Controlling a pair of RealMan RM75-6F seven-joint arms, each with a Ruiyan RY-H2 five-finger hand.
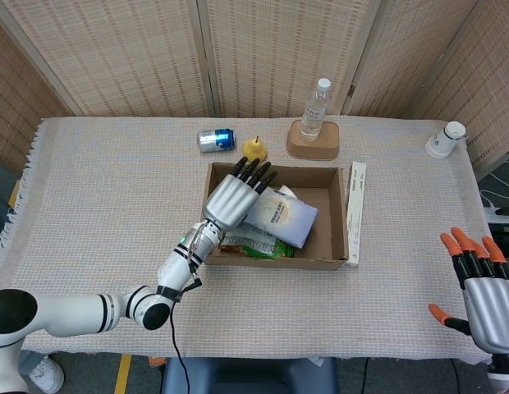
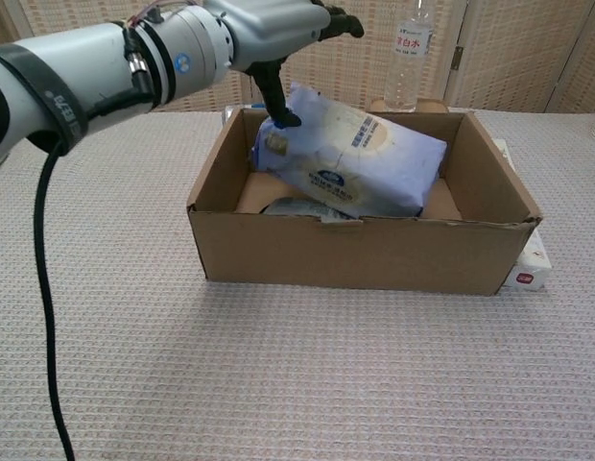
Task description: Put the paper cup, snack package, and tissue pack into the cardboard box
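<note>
The blue-and-white tissue pack [image 1: 281,217] [image 2: 350,163] lies tilted inside the cardboard box [image 1: 275,261] [image 2: 355,254], propped over what lies beneath it. My left hand [image 1: 234,197] [image 2: 269,29] hovers at the box's left side with its fingers spread; only the thumb tip touches the pack's upper left corner. The green snack package [image 1: 259,244] [image 2: 293,205] pokes out under the pack near the front wall. The paper cup is hidden by the pack. My right hand [image 1: 483,287] is open, fingers apart, off the table's front right corner.
Behind the box sit a soda can [image 1: 215,139], a yellow pear [image 1: 254,148] and a water bottle [image 1: 317,107] [image 2: 407,58] on a cork coaster [image 1: 314,141]. A long white carton [image 1: 356,209] [image 2: 533,264] lies against the box's right wall. A white container [image 1: 445,139] stands far right.
</note>
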